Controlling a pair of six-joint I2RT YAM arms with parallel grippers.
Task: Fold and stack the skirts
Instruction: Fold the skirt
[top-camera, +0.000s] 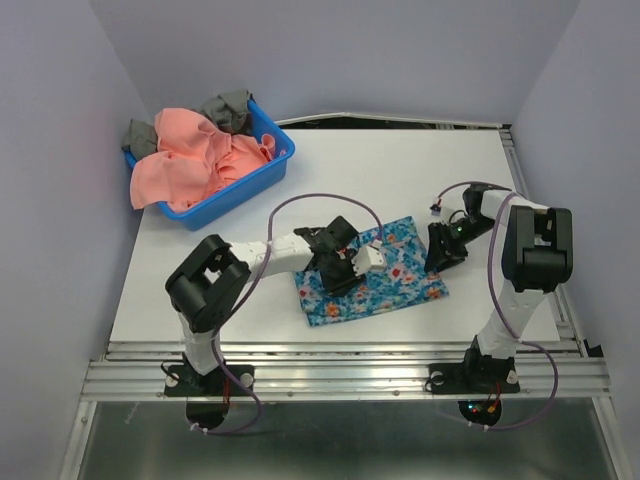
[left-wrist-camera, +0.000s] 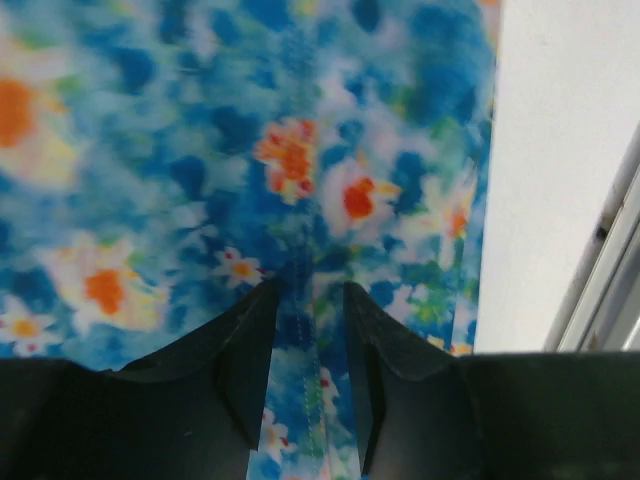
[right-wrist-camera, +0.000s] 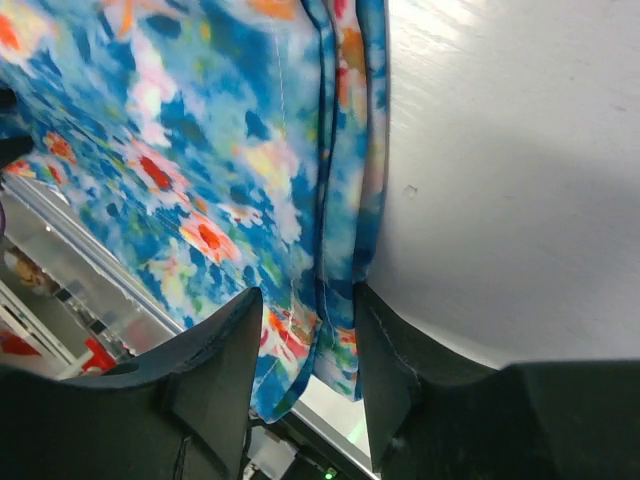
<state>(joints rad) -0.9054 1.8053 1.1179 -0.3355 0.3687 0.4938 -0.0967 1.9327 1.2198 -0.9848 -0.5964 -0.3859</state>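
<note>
The blue flowered skirt (top-camera: 385, 275) lies flat on the white table (top-camera: 400, 170), folded into a rough rectangle. My left gripper (top-camera: 337, 278) presses down on its left half; in the left wrist view the gripper (left-wrist-camera: 310, 290) stands open with a stitched seam of the skirt (left-wrist-camera: 300, 160) between its fingers. My right gripper (top-camera: 438, 262) is at the skirt's right edge; in the right wrist view it (right-wrist-camera: 305, 295) is open and straddles the layered hem of the skirt (right-wrist-camera: 345, 230). The salmon-pink skirt (top-camera: 200, 160) lies heaped in the basket.
The blue plastic basket (top-camera: 240, 200) stands at the back left, with grey cloth (top-camera: 228, 108) beside the pink skirt. A metal rail (top-camera: 350, 350) runs along the table's near edge. Walls close in on the left and right.
</note>
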